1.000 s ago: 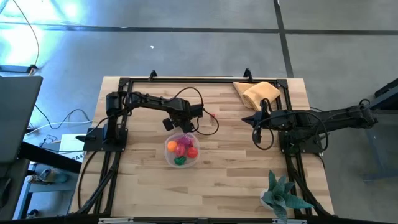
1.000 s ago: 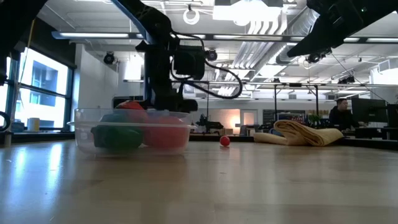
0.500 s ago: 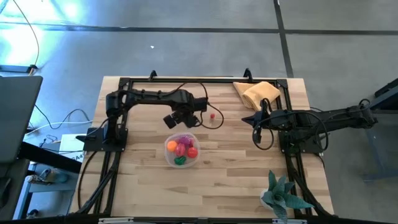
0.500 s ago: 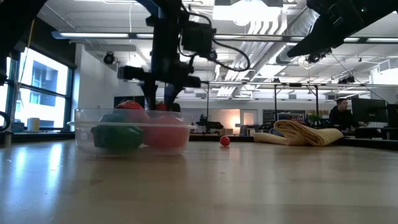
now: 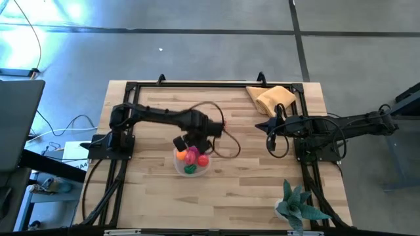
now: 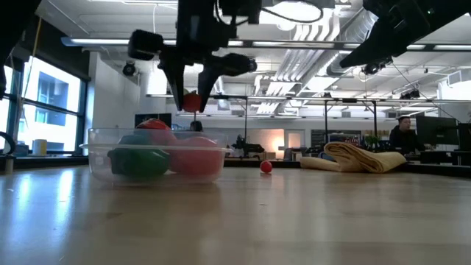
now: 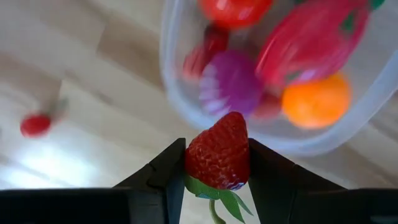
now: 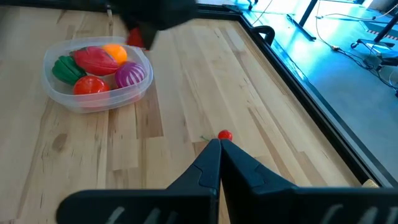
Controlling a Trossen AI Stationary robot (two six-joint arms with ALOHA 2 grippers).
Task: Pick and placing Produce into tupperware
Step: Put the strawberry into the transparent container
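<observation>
**Strawberry held above the tupperware**

Left gripper has its jaws pinching a red toy strawberry, green leaves down at the jaw base. In the low view the strawberry hangs in the air above the tupperware, clear of the rim. From overhead the left gripper sits over the far edge of the container, near the middle of the worktop.

Inside the tupperware, seen from the right wrist: a green piece, a big pink-red piece, an orange, a red tomato-like piece and a purple striped piece. All lie packed against each other.

One small red piece lies loose on the worktop, well apart from the container, on the side towards the right arm. Also visible in the low view.

Right gripper waits at the right side of the worktop, jaws pressed together, holding nothing, raised off the wood.

A tan cloth is at the far right corner, a teal spiky plant at the near right edge.

A person sits in the room beyond.
</observation>
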